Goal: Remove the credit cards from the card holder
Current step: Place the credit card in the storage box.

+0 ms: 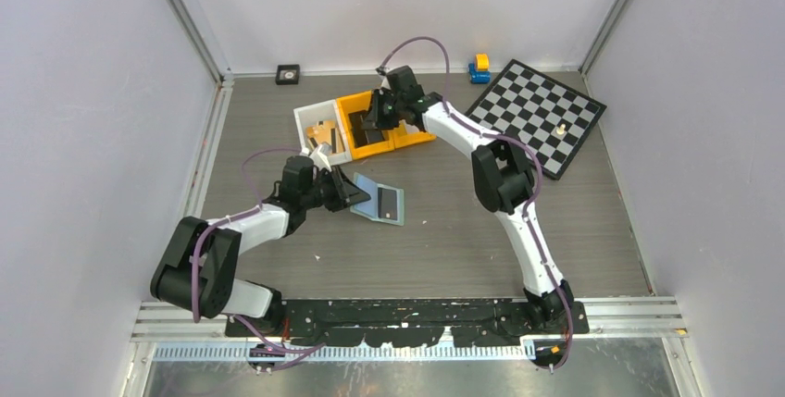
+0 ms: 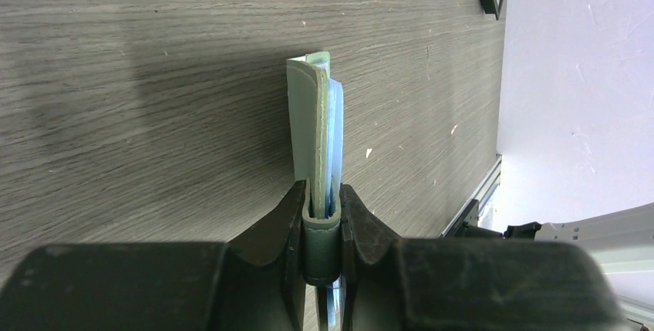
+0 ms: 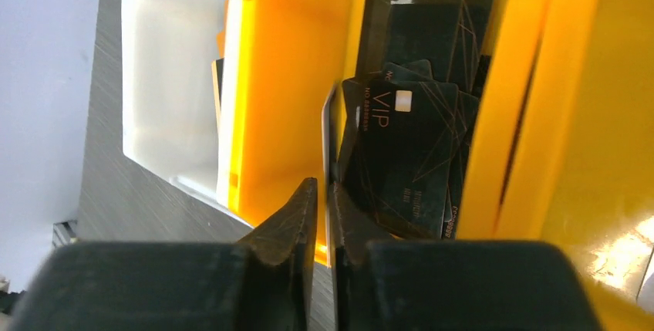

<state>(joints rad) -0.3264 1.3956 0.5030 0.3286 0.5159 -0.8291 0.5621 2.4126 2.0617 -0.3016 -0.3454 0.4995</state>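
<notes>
- Left gripper (image 2: 324, 192): jaws narrow, clamped on the spine end of the small flat pale sage-green folding card holder (image 2: 312, 123) with its clear light-blue inner sleeves
- Position: the holder sits mid-table, just off the left fingertips, its long axis running straight out from them towards the right arm's side
- Contents: in the top view a dark card (image 1: 387, 201) shows in the sleeve, so extraction is judged unfinished
- Key relation: the holder lies nearer than the right gripper (image 3: 322, 188), well apart from it; the left arm is the nearer one
- Right gripper: over the yellow plastic bin (image 3: 285, 76), fingers almost together, a thin dark card (image 3: 331, 130) edge-on in the slot; gripped or released cannot be told
- Bin contents: a heap of black cards (image 3: 405, 146); a white plastic bin (image 1: 310, 119) adjoins on the left
- Judgement: the right arm has to travel back towards the holder's free end
- Surface: grey wood-grain table (image 1: 463, 240), flat
- Room: black-and-white checkerboard (image 1: 542, 115) far right; pale walls on three sides
</notes>
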